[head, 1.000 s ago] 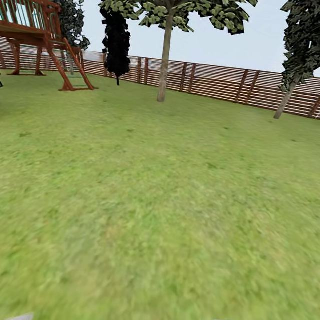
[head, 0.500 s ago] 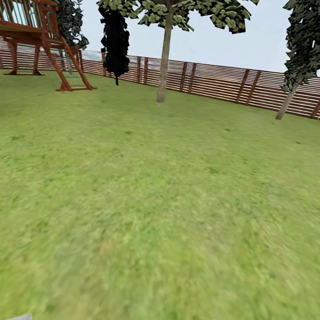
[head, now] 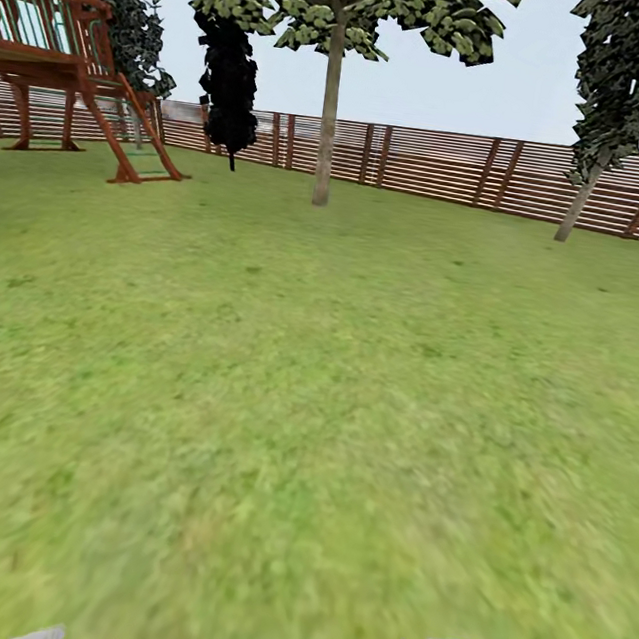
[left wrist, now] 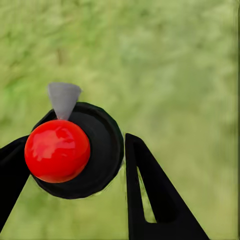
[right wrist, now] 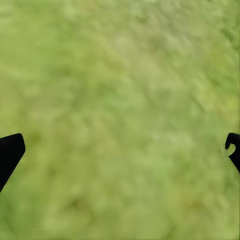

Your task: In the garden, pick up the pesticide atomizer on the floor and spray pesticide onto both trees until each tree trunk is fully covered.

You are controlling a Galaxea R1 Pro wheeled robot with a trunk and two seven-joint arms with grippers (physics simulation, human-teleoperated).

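Back garden of home, simulator render. Wide green lawn [head: 308, 409] runs to reddish-brown slatted wooden fence [head: 431, 163] closing far side. Trees stand along fence: straight pale trunk [head: 330, 109] with leafy crown, leaning tree [head: 616, 96] further along, dark-leaved tree [head: 230, 76]. Red-brown wooden play tower [head: 63, 44] with railing and ladder in corner. Pale open sky above. Blurry grass under both wrist cameras.
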